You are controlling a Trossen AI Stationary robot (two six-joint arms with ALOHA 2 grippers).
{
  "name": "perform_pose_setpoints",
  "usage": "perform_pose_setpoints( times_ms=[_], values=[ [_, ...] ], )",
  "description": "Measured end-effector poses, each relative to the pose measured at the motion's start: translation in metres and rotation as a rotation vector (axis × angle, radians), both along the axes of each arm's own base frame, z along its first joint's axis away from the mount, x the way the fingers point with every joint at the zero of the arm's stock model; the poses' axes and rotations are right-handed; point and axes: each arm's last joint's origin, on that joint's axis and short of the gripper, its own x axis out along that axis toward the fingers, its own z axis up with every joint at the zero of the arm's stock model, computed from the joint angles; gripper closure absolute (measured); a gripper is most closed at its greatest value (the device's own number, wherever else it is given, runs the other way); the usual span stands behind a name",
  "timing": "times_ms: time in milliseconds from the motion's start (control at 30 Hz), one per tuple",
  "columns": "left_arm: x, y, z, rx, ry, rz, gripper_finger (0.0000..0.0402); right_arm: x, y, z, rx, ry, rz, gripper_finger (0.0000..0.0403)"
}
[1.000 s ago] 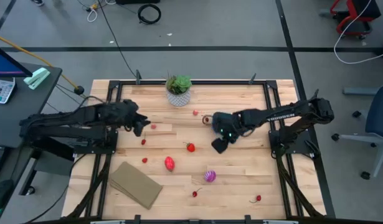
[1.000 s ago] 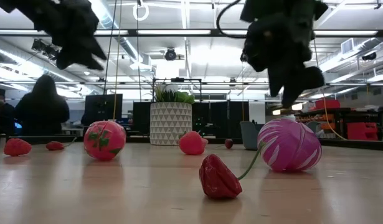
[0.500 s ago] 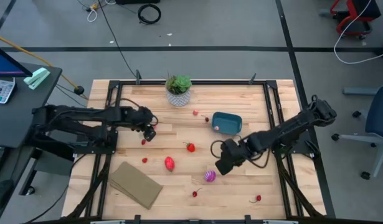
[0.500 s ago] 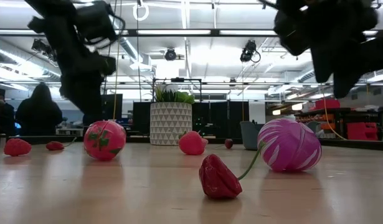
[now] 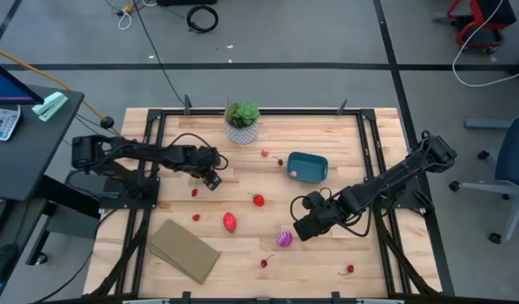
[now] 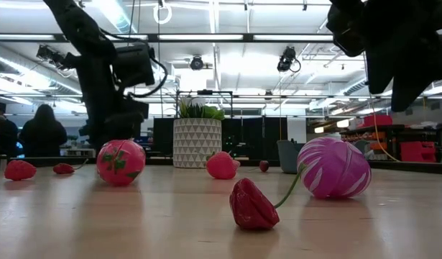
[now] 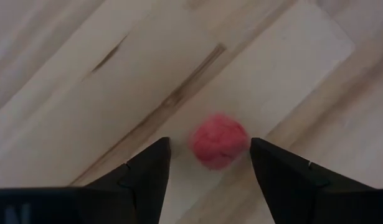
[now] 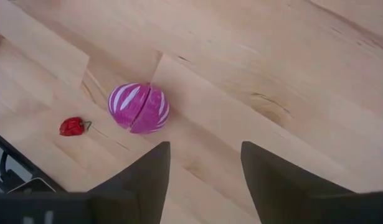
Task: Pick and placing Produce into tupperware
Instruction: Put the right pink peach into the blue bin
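The teal tupperware (image 5: 307, 166) sits right of the table's middle, with a small pink piece (image 5: 291, 172) at its left rim. Red produce lies scattered: a strawberry-like piece (image 5: 258, 200), a larger red one (image 5: 230, 222), and cherries (image 5: 264, 263) (image 5: 350, 269). My left gripper (image 5: 210, 179) is open and points down, with a finger on either side of a small red ball (image 7: 218, 140) that rests on the wood. My right gripper (image 5: 303, 228) is open and hovers just right of the purple-and-white striped piece (image 5: 284, 239) (image 8: 139, 108). A tiny red piece (image 8: 71, 126) lies beyond it.
A potted green plant (image 5: 242, 121) stands at the far edge. A flat tan slab (image 5: 183, 251) lies near the table's near left corner. Black frame rails (image 5: 370, 143) run along both sides of the table. Bare wood lies between the scattered pieces.
My right gripper left the tupperware, which it had covered, and swung toward the near edge, stopping beside the purple striped piece. My left gripper moved toward the table's right and came down over the small red ball. The produce stayed where it was.
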Motion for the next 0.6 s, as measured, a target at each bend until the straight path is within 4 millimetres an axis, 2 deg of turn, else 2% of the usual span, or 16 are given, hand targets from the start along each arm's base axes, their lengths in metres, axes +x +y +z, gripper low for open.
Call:
perform_pose_setpoints(
  times_ms=[300, 600],
  values=[
    [0.0025, 0.0009, -0.0038, 0.003, -0.004, 0.025, 0.0199, 0.0006, -0.0013, 0.0001, -0.039, -0.019, -0.016, 0.0197],
    [0.0049, -0.0020, -0.0023, -0.006, -0.033, 0.080, 0.0241, 0.0007, -0.0016, 0.0002, -0.049, -0.024, -0.019, 0.0199]
  ],
)
